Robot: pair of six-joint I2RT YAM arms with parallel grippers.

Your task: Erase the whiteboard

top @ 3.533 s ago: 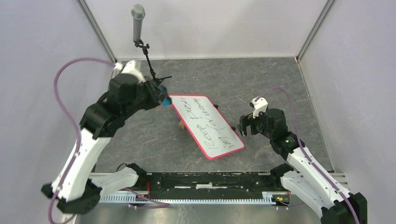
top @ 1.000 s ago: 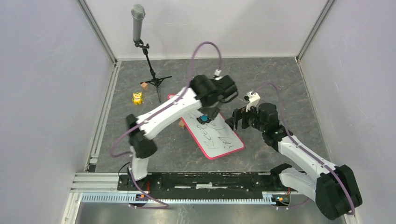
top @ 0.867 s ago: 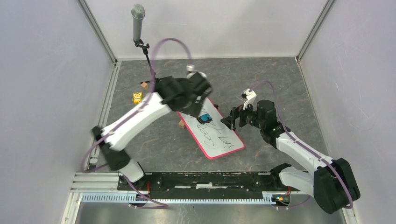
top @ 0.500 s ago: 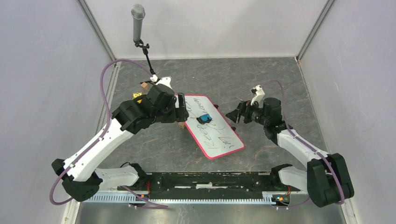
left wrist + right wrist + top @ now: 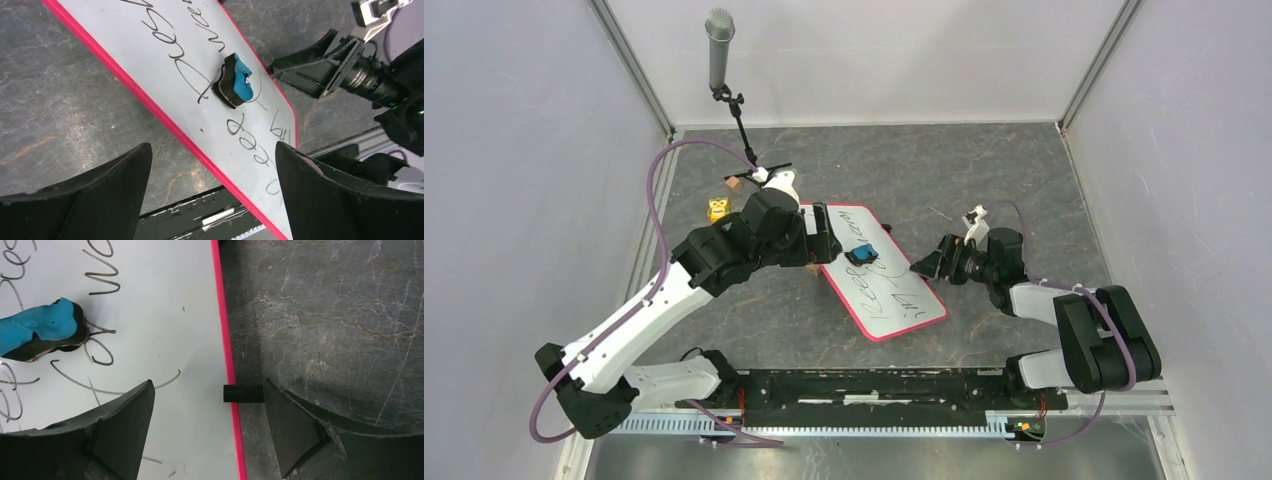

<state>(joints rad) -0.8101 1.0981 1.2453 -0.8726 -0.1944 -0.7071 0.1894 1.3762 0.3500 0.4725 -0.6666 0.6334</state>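
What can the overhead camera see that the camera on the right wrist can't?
Only the overhead view shows the grey microphone on its black stand and the small yellow toy on the dark stone-patterned floor. Only the right wrist view shows the short black peg at the board's pink rim, close up, between the open jaws of the right gripper. Both show the white rectangular whiteboard with black handwriting, and the blue-and-black eraser lying on it.
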